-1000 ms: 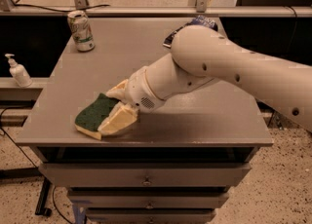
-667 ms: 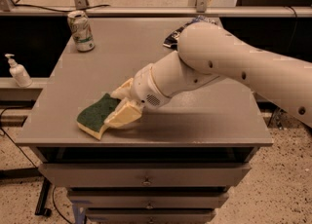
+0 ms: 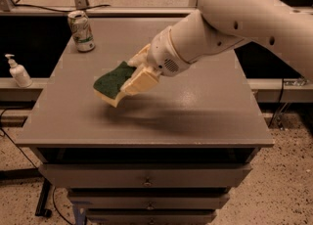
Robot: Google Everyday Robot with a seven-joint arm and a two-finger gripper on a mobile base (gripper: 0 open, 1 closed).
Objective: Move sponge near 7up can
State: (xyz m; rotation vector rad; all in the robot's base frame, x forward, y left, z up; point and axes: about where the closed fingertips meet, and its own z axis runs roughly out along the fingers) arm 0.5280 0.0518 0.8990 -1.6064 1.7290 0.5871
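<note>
Rising off the tabletop since a second ago, the arm [image 3: 234, 18] is reaching over the grey table [image 3: 205, 116]. Its gripper [image 3: 133, 72] is clamping the sponge [image 3: 112, 79], which is hanging tilted in the air, still apart from the 7up can [image 3: 81, 31] standing at the back-left corner.

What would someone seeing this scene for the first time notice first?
The big white robot arm reaching in from the upper right dominates, its gripper shut on the green-topped sponge, held tilted above the left-middle of the grey table with a shadow beneath. Next comes the dented 7up can standing at the table's far left corner, apart from the sponge, and a white pump bottle on the ledge further left.
</note>
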